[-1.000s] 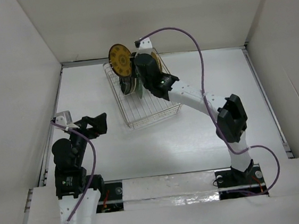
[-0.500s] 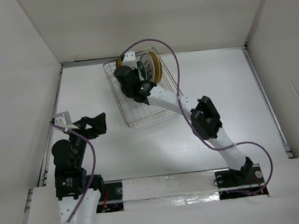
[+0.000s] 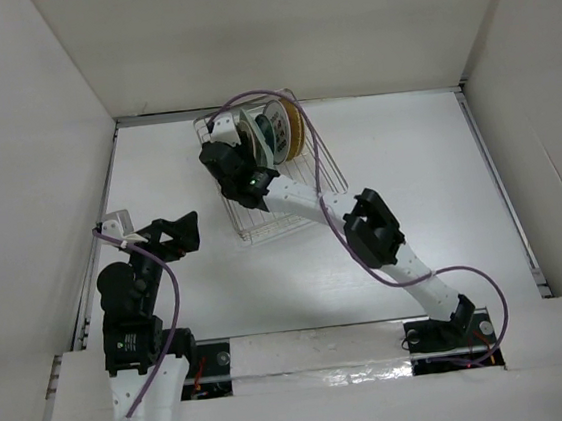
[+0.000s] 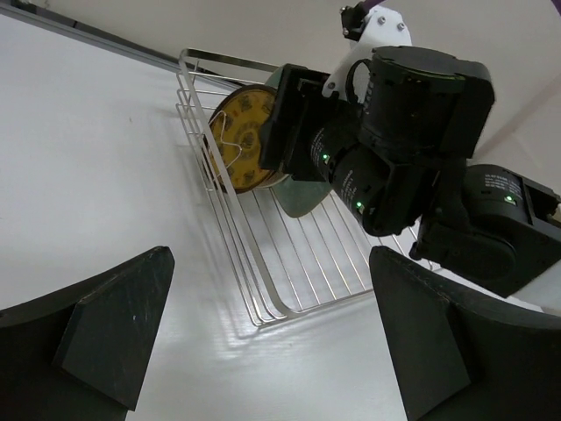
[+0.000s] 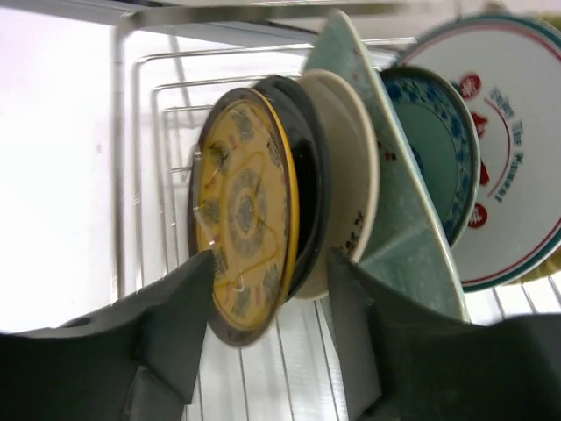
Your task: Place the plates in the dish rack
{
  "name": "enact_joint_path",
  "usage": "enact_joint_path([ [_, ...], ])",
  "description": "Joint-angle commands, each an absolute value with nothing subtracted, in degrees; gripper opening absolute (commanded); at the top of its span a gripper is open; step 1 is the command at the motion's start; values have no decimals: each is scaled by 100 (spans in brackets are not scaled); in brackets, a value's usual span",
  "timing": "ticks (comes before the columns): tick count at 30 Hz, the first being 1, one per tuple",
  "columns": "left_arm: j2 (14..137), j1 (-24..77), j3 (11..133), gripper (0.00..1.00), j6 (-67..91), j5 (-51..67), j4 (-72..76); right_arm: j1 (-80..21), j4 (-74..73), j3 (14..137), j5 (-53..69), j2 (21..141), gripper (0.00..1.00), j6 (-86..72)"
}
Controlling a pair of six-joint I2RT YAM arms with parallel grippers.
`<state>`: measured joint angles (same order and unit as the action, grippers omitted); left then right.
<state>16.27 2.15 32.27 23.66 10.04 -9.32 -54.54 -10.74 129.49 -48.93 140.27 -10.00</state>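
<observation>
The dish rack (image 3: 275, 227) sits at the table's back centre, with several plates (image 3: 279, 130) standing on edge in its far end. In the right wrist view they stand in a row: a yellow-and-dark-brown plate (image 5: 241, 210), a cream one (image 5: 346, 175), a pale green squarish dish (image 5: 403, 237), a teal-patterned one (image 5: 429, 149) and a white one with red marks (image 5: 508, 175). My right gripper (image 5: 267, 298) is open, its fingers either side of the yellow plate's lower rim. My left gripper (image 4: 280, 333) is open and empty, high over the table near the rack's near corner (image 4: 263, 289).
White walls enclose the table on three sides. The right arm (image 3: 374, 231) reaches diagonally across the rack's near half. The left arm (image 3: 129, 297) stays at the table's left side. The right wrist (image 4: 412, 123) hangs over the rack beside the yellow plate (image 4: 237, 149).
The right arm swung left and down, setting the yellow plate among the others in the rack, and its jaws opened off it. The left arm stayed put.
</observation>
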Motion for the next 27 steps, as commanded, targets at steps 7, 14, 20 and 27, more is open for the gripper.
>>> enact_joint_path([
  [7, 1652, 237, 3190, 95, 2355, 958, -703, -5739, 1463, 10358, -4184, 10990, 73, -607],
  [14, 1512, 237, 3217, 95, 2303, 1160, -659, -5845, 2715, 6938, -3814, 7782, 0, -905],
  [20, 1248, 237, 3278, 95, 2153, 1161, -615, -5845, 3120, 5371, -4096, 4788, 17, -897],
  [27, 1213, 237, 3401, 94, 2302, 421, -467, -5590, 2340, 5141, -4140, 3761, 40, -966],
])
